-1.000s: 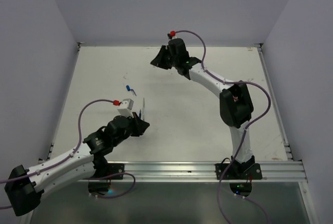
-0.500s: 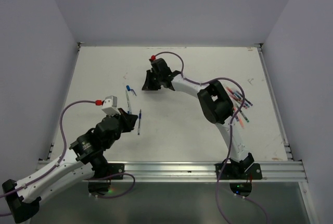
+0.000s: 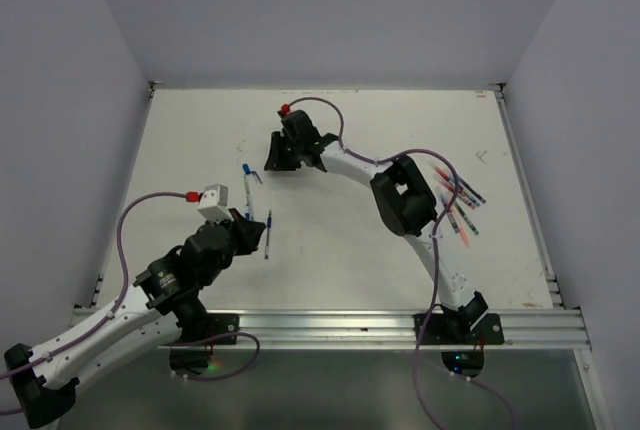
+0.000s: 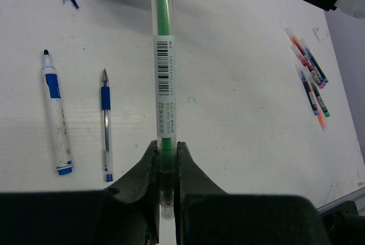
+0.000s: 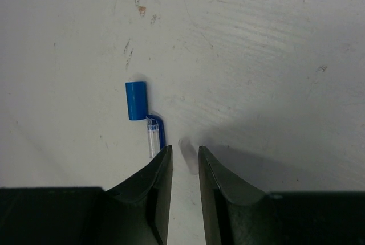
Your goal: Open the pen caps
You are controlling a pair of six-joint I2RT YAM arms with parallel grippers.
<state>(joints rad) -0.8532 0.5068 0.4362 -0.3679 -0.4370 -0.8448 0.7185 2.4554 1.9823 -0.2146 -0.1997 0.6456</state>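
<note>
2 caps, a short blue cylindrical one and a clear one with a blue clip, are seen loose on the table (image 5: 268,51) just beyond the slightly parted right gripper (image 5: 184,151); a green-cored pen (image 4: 164,74) is pinched in the left gripper (image 4: 166,149).

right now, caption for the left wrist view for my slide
Left gripper clamps a green pen by one end; a white marker and a blue-grip pen lie on the table.

The right arm (image 3: 345,160) has swung left, so the blue cap (image 5: 136,101) now lies just ahead-left of the right jaws, which have parted slightly, uncovering a bunch of pens (image 3: 458,198) far behind them, while the left jaws have drawn back with their green pen (image 4: 163,85).
</note>
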